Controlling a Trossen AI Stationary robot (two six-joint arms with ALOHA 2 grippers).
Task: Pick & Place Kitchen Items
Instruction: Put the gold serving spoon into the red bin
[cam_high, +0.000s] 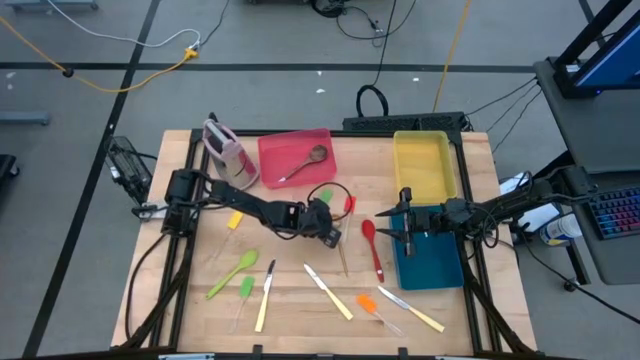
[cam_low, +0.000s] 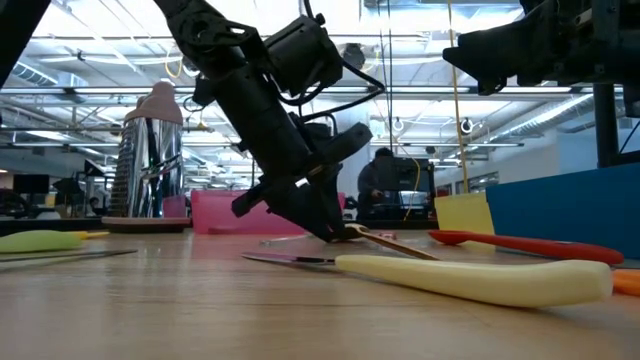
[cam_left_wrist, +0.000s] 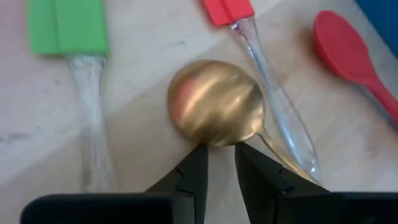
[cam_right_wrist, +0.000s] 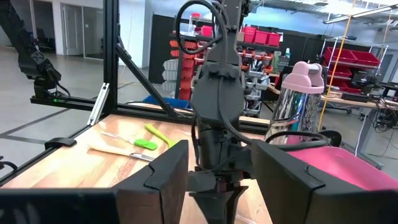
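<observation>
A gold-brown spoon (cam_left_wrist: 214, 102) lies flat on the table in the middle (cam_high: 343, 255). My left gripper (cam_left_wrist: 219, 158) is low over it, its fingers a narrow gap apart at the bowl's handle-side edge; in the low view its tips (cam_low: 335, 232) reach the tabletop. My right gripper (cam_right_wrist: 217, 186) is open and empty, up above the left end of the blue tray (cam_high: 440, 262). Beside the spoon lie a red spatula (cam_left_wrist: 227, 9), a green spatula (cam_left_wrist: 65, 28) and a red spoon (cam_left_wrist: 348, 53). Another spoon (cam_high: 303, 163) lies in the red tray (cam_high: 275, 150). My left gripper comes down slanting from the table's left. Its fingertips (cam_left_wrist: 199, 163) stand at the rim of the spoon's bowl (cam_left_wrist: 217, 142), where the handle (cam_left_wrist: 292, 163) leaves it. Only bare table shows in the gap. Whether the fingers touch the spoon I cannot tell.
A yellow tray (cam_high: 405, 170) stands at the back right, and a pink-and-grey container (cam_high: 225, 150) at the back left. Near the front edge lie a green spoon (cam_high: 232, 272), a green spatula (cam_high: 243, 290), cream-handled knives (cam_high: 328, 292) and an orange spatula (cam_high: 368, 303).
</observation>
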